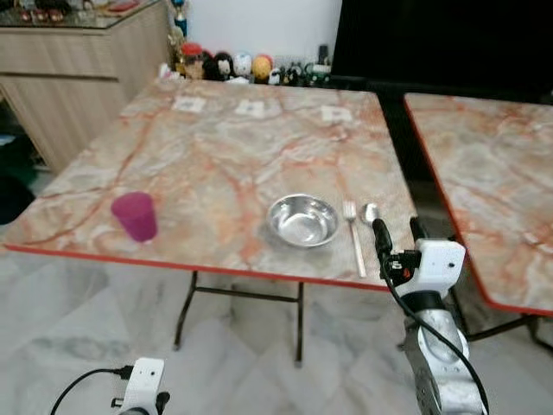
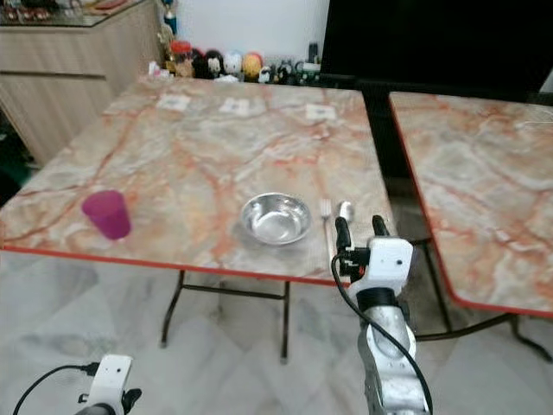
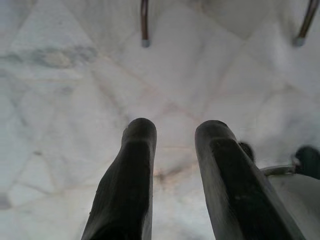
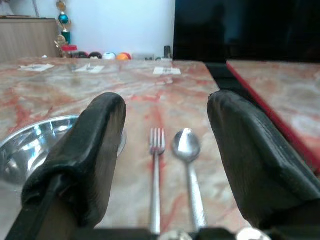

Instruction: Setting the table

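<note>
1. Near the marble table's (image 1: 216, 147) front edge, a steel bowl (image 1: 302, 220) sits with a fork (image 1: 353, 235) just right of it and a spoon (image 1: 371, 214) beside the fork.
2. The right gripper (image 1: 397, 235) hovers at that edge by the spoon handle, fingers spread, holding nothing.
3. A pink cup (image 1: 135, 215) stands far left.
4. The left gripper (image 3: 175, 150) hangs low over the floor (image 3: 75, 90), fingers apart and empty.

Spoon (image 1: 373, 226) handle hidden behind right claw (image 1: 398, 235); shelf figurines (image 1: 233, 66) too small to tell

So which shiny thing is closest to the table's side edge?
The spoon. It lies outside the fork, with the steel bowl farthest in.
</note>
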